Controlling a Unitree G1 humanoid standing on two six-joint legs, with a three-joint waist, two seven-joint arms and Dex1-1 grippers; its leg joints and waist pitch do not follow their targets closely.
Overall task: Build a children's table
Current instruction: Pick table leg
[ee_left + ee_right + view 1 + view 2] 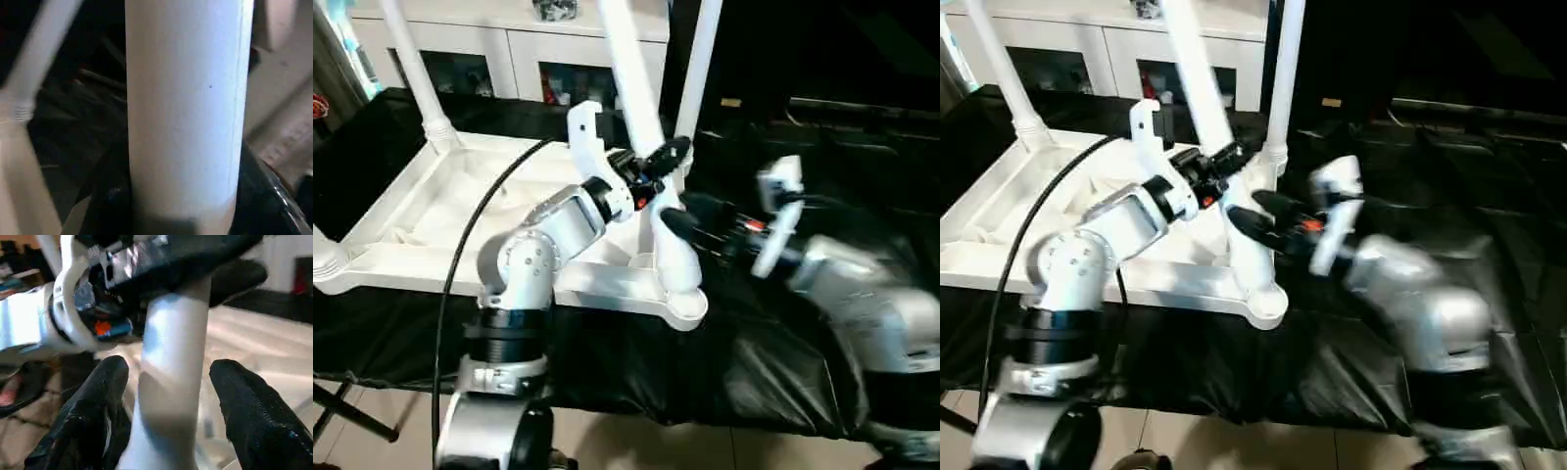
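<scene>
The left tool (658, 168) clamps the near-corner leg (636, 93); the right tool (168, 411), open, straddles it just below. Three legs stand in the upturned table top (421, 211); both far sockets are filled.

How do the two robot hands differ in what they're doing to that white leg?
The left gripper is clamped around the near leg higher up, while the right gripper sits lower, near the corner socket. The left gripper's fingers press the leg; the right gripper's fingers stand apart with gaps either side. Both have black fingers and work the same leg.
</scene>
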